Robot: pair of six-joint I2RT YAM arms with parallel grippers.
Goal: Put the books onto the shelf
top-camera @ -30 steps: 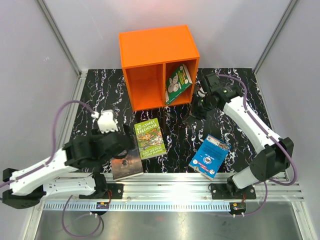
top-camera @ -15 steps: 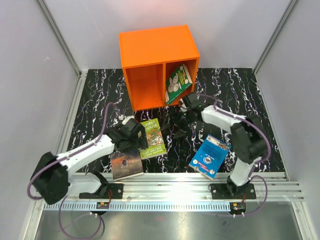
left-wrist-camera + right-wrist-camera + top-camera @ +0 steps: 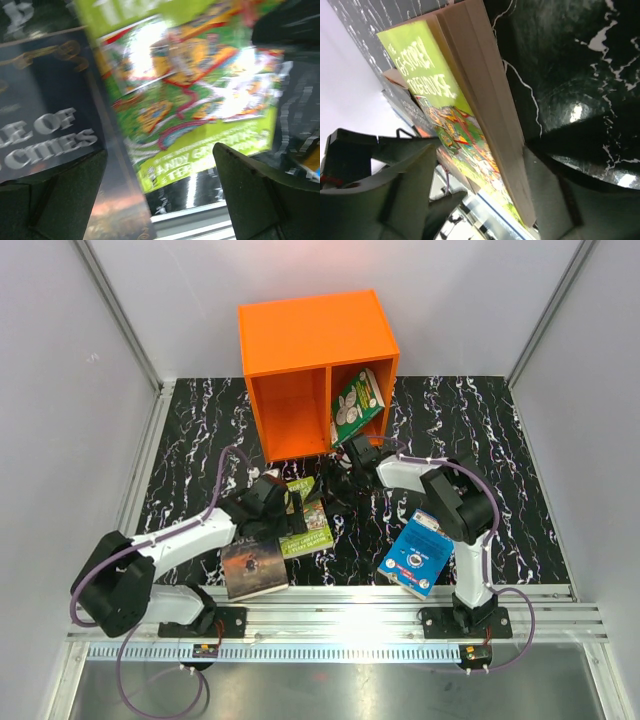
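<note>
Shelf [image 3: 310,335]: 1 book [image 3: 357,405] (leaning), rt compartment.

In the left wrist view the green book [image 3: 190,95] is blurred, its title cut off.

We see the left gripper [image 3: 283,502] swing from the lower left to frame centre, above the lime-green book [image 3: 308,528]. The right gripper [image 3: 328,490] leaves the upper right, parts its jaws, and now straddles that book's right edge.
</note>
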